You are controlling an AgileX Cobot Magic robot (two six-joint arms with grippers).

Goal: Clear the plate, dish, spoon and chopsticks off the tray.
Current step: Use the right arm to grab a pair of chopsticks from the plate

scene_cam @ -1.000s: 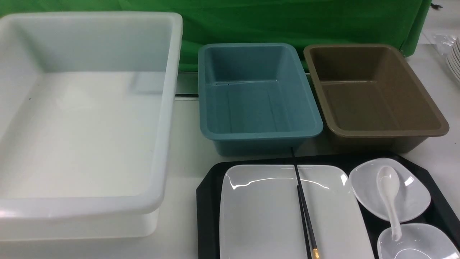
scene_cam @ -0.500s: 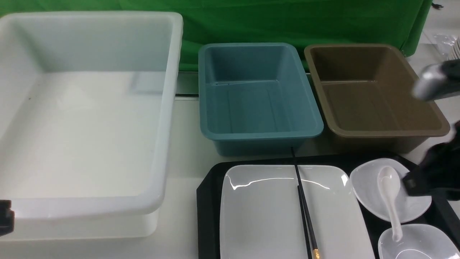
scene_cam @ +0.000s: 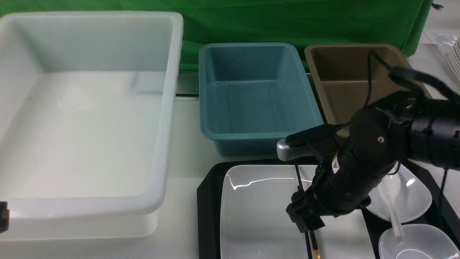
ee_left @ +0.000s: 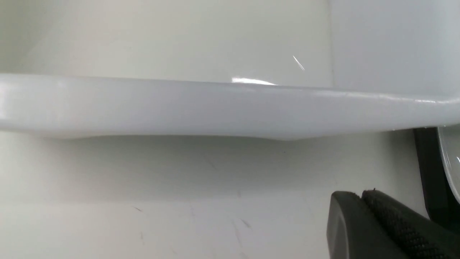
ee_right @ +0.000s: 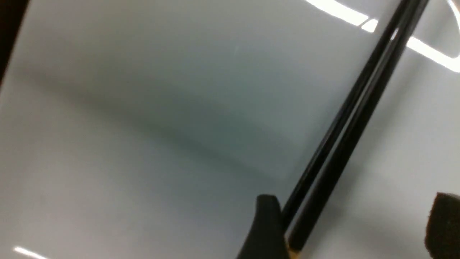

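The black tray [scene_cam: 208,201] holds the large white plate [scene_cam: 258,208]. Across the plate lie the black chopsticks [scene_cam: 297,173], gold-banded at the near end [ee_right: 345,144]. My right gripper [scene_cam: 309,220] hangs low over the plate, open [ee_right: 354,226]. The chopsticks lie between its fingers, close against one fingertip [ee_right: 267,223]. A small white dish [scene_cam: 413,194] sits to the right, with the spoon [scene_cam: 395,225] resting on it, its bowl hidden by my arm. My left gripper [ee_left: 361,197] is shut and empty, held well above the table by the white bin, at the front view's left edge [scene_cam: 3,216].
A big white bin [scene_cam: 90,144] stands left of the tray, its rim [ee_left: 215,108] just ahead of my left gripper. A blue bin [scene_cam: 258,104] and a brown bin [scene_cam: 341,72] stand behind the tray. A second small dish [scene_cam: 417,244] sits at the tray's near right.
My right arm has swung in from the right, come down over the plate, and its gripper has opened around the chopsticks. The left gripper has come down at the left edge.
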